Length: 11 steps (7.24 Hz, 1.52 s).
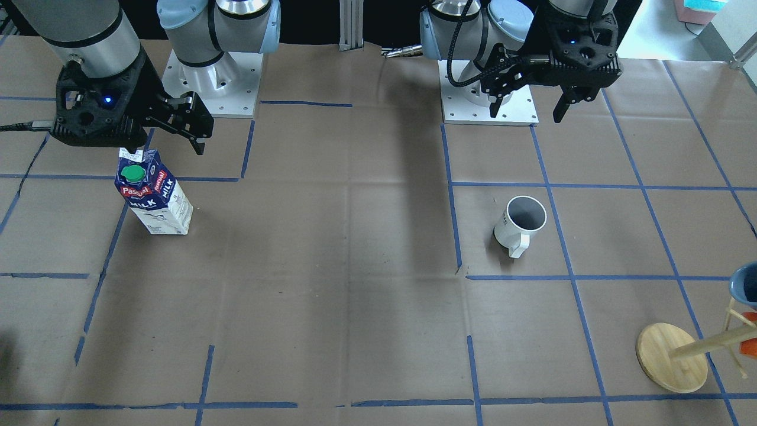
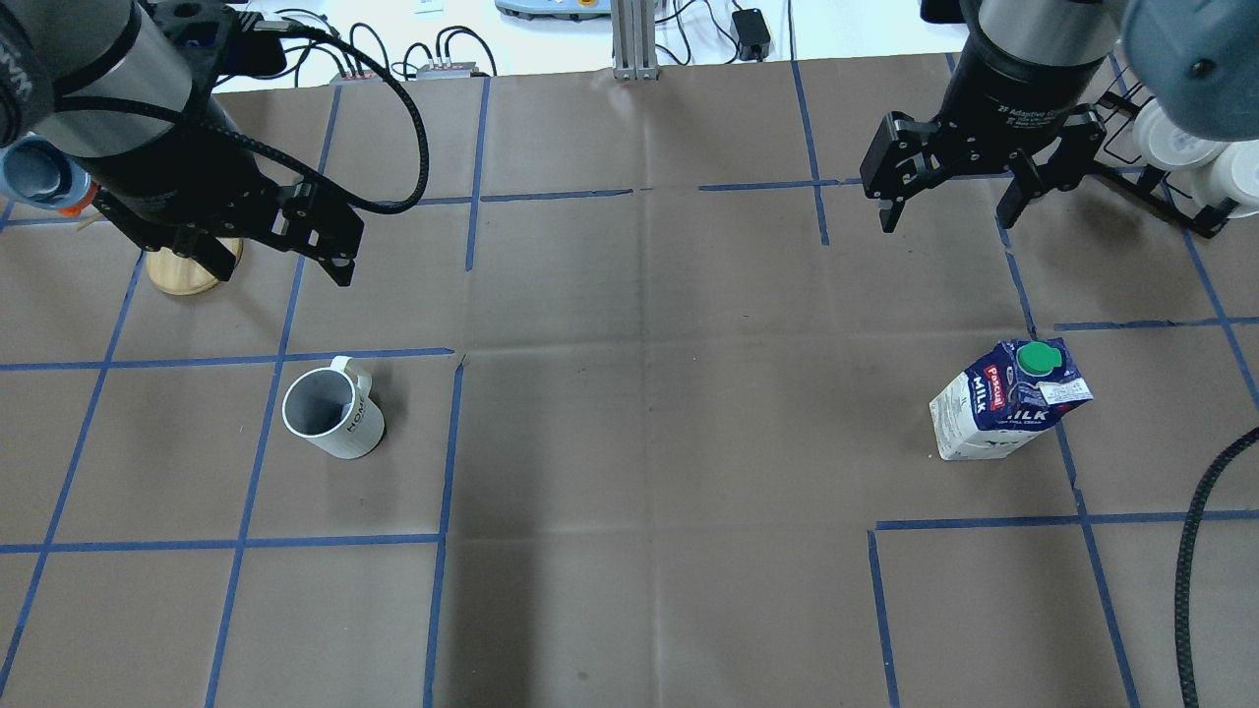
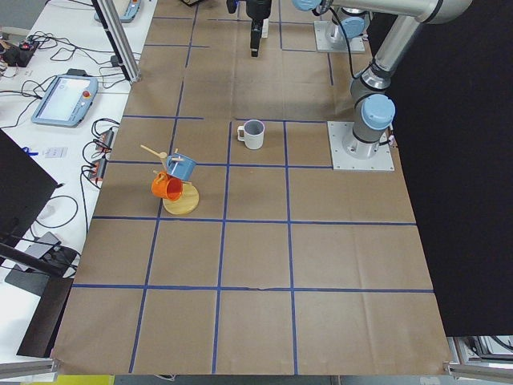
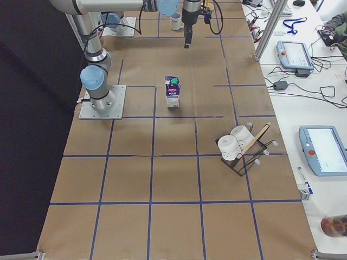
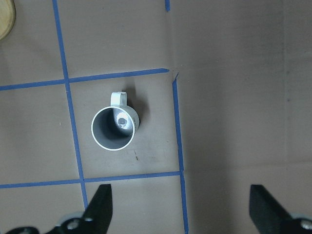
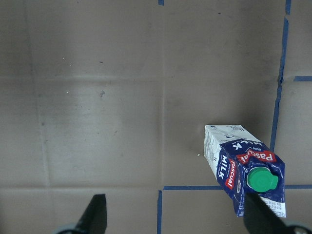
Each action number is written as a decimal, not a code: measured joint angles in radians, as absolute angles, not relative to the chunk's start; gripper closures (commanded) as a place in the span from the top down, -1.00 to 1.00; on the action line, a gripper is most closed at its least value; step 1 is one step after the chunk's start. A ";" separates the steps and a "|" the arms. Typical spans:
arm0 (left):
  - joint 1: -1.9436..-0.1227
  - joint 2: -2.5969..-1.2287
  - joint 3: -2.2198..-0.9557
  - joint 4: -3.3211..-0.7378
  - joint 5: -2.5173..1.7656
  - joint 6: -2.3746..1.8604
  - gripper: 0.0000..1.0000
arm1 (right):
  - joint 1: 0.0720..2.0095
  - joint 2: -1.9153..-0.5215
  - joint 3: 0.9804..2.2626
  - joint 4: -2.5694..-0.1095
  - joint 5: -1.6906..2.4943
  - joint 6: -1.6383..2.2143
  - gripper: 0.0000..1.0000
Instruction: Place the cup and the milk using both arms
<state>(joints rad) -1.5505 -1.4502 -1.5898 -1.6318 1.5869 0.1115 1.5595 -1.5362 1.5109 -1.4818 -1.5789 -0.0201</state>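
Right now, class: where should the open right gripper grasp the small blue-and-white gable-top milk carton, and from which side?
Probably across the milk carton, on its flat side walls below the gable, from above: it stands upright, nothing beside it.

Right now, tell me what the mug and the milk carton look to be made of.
White mug: likely glazed ceramic; smooth, faintly glossy wall, thick rim, moulded handle.
Milk carton: looks like coated paperboard; folded gable top, creased edges, printed faces.
Its green cap: probably plastic, uniformly coloured.
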 measured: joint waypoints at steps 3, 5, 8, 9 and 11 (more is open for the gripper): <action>-1.546 -1.448 -1.589 -1.632 1.585 0.111 1.00 | 1.559 -1.537 1.511 -1.482 -1.577 -0.025 1.00; -1.546 -1.444 -1.592 -1.633 1.585 0.112 1.00 | 1.559 -1.537 1.512 -1.482 -1.576 -0.023 1.00; -1.543 -1.429 -1.611 -1.633 1.585 0.115 1.00 | 1.559 -1.539 1.513 -1.481 -1.574 -0.026 1.00; -1.541 -1.430 -1.615 -1.633 1.586 0.116 1.00 | 1.560 -1.543 1.515 -1.480 -1.572 -0.026 1.00; -1.537 -1.440 -1.622 -1.644 1.591 0.116 1.00 | 1.562 -1.562 1.538 -1.481 -1.569 -0.021 1.00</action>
